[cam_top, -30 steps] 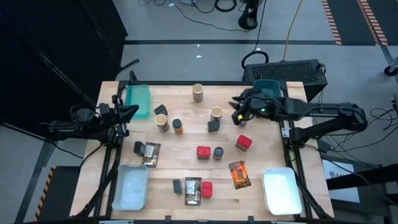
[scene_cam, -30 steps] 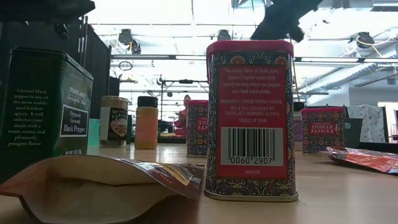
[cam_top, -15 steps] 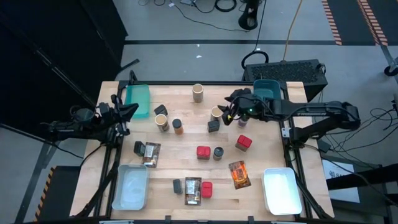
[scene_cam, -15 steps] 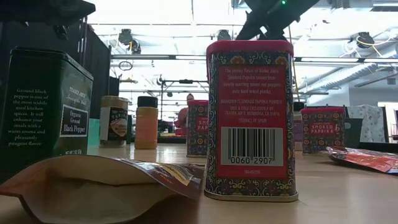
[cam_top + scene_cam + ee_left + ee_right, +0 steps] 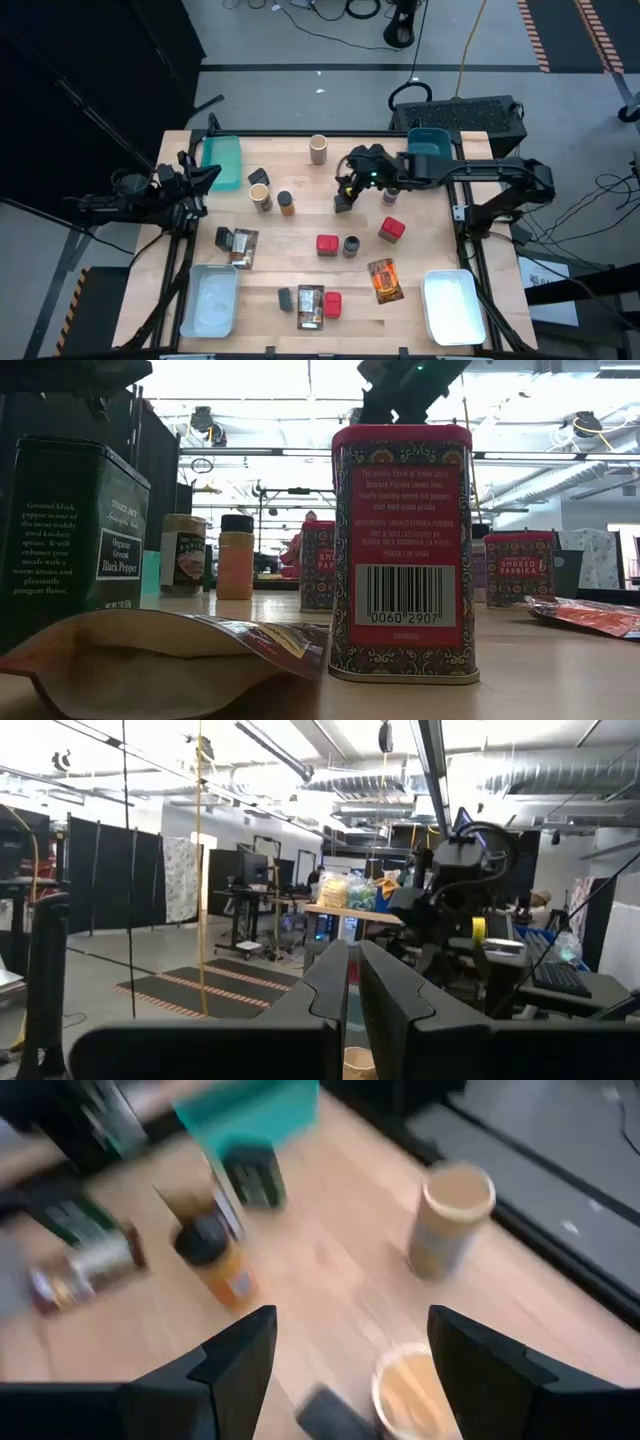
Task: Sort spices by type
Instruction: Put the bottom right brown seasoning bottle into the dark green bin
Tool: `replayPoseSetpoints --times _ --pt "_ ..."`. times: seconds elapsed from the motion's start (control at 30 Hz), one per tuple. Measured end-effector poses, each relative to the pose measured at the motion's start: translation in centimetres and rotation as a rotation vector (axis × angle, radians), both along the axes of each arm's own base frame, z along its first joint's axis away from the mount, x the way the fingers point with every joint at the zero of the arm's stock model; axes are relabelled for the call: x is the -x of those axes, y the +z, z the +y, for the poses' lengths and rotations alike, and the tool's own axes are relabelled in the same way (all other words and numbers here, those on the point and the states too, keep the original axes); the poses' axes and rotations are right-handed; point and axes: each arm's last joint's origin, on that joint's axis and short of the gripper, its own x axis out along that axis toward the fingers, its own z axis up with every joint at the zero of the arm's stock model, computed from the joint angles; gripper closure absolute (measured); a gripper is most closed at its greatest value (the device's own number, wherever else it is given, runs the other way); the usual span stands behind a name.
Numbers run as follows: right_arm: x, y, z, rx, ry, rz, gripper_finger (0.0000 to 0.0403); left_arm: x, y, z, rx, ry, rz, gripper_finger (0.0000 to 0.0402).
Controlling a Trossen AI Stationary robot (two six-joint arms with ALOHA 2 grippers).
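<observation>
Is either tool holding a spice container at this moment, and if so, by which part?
Nothing is held. The right tool hangs open above a tan cylinder; the left tool is shut on nothing at the table's left edge.

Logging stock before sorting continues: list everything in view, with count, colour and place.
Cylinders: three, tan; back, left-centre, beneath right gripper.
Red tins: three; mid-table, front.
Dark containers: five, grey-black; scattered.
Orange jar: one, black lid; left-centre.
Packets: three, brown-orange; left, front, right-front.
Teal bins: two; back corners.
Clear-white bins: two; front corners.
Table: one, wooden.
Left gripper: shut, table's left edge.
Right gripper: open, above a cylinder.
</observation>
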Motion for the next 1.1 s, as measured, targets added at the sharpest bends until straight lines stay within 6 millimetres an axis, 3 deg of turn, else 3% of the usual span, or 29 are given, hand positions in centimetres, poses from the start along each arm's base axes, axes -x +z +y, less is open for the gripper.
replayPoseSetpoints --times 0.4,0.77,1.1 --pt "-0.5 0.7 -0.2 -0.099 -0.211 0.026 0.0156 -0.1 -0.2 0.0 0.046 -0.012 0.006 0.0372" --pt "-3.3 -3.7 -0.6 -0.121 -0.281 0.112 0.0156 0.0 -0.1 0.1 0.054 0.011 -0.003 0.0372" --pt "-3.1 -4.9 -1.4 -0.113 -0.308 0.195 0.0154 0.0 -0.2 0.2 0.062 0.044 0.002 0.0372"
